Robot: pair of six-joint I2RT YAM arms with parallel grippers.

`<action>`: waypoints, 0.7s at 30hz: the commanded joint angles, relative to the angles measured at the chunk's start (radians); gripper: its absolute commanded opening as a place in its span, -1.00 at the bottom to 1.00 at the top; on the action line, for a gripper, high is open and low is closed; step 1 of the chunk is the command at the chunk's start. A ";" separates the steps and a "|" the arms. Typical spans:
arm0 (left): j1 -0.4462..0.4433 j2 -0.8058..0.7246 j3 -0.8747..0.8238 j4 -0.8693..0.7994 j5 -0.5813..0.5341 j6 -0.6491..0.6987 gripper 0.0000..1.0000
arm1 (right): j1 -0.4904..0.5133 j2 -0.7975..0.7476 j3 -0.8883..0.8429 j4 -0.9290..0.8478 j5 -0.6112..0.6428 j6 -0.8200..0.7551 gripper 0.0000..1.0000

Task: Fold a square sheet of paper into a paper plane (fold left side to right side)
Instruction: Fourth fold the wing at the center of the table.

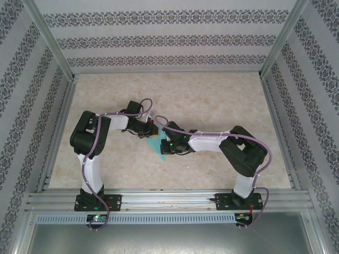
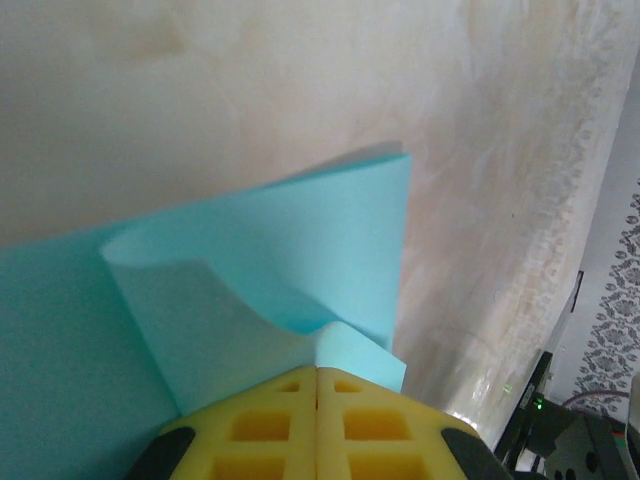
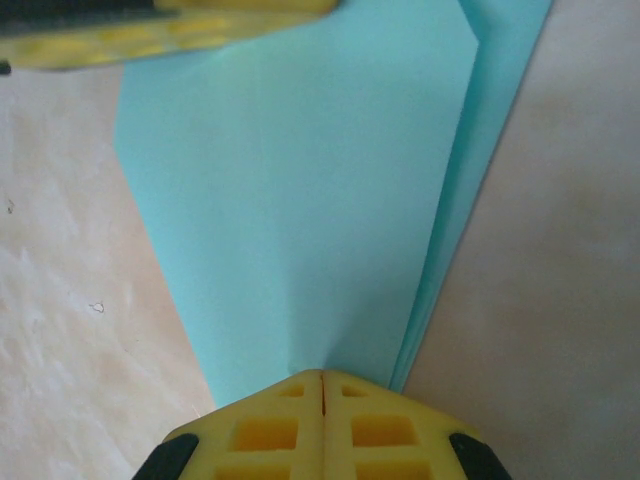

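Since the fold is meant to carry the left side across onto the right, we judge that the lifted flap should travel in one low arc. Its free edge should be laid along the opposite edge before any crease is pressed, and the anchored end must not slide meanwhile. Our left end effector has its yellow fingers closed together on a corner of the turquoise paper, and the flap it holds rises in a soft curl, not yet creased. Our right end effector is likewise closed, its fingertips meeting at the narrow pointed end of the paper, which lies flat on the table. Whether it nips that tip or only pins it down we cannot tell. A slow pull seems wise to us, for thin paper held by one corner may twist or tear. From above, the paper sits mid-table between the two wrists. The left arm rises from its base, bends at the elbow and reaches inward. The right arm mirrors it, so both wrists meet low over the sheet.
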 commanded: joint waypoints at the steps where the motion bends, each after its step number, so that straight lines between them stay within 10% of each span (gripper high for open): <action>1: 0.071 0.053 0.039 0.038 -0.224 0.076 -0.88 | 0.017 0.083 -0.068 -0.302 0.011 -0.023 -1.00; 21: 0.147 0.135 0.198 -0.049 -0.242 0.116 -0.86 | 0.018 0.082 -0.058 -0.320 -0.001 -0.035 -1.00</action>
